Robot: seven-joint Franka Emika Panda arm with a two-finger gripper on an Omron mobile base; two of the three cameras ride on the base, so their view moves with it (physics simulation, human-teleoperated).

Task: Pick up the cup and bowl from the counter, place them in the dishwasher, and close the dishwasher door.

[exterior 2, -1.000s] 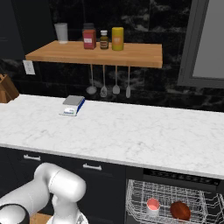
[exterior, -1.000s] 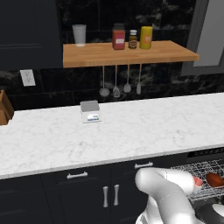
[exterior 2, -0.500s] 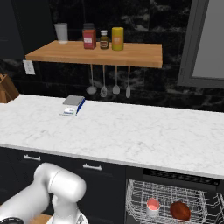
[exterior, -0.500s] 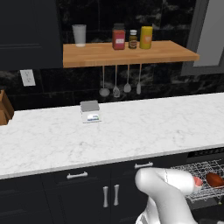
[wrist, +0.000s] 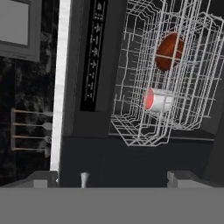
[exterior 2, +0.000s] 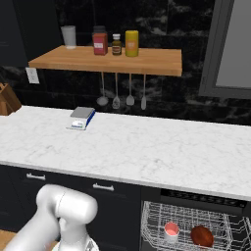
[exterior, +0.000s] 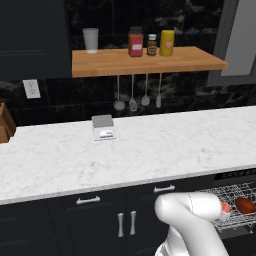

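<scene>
One cup and one bowl sit in the pulled-out dishwasher rack.

The pink cup [exterior 2: 171, 231] and the brown bowl [exterior 2: 201, 236] lie side by side in the wire rack [exterior 2: 162, 215] of the dishwasher [exterior 2: 196, 196], under the right end of the counter [exterior 2: 147, 147]. The gripper [wrist: 111, 177] hangs low before the rack, jaws spread wide and empty. On the counter's left stands one small scale [exterior: 103, 127]. Four utensils [exterior 2: 122, 100] hang beneath the wooden shelf [exterior 2: 105, 59], which carries one tumbler [exterior 2: 68, 36] and three jars [exterior 2: 116, 43].
</scene>
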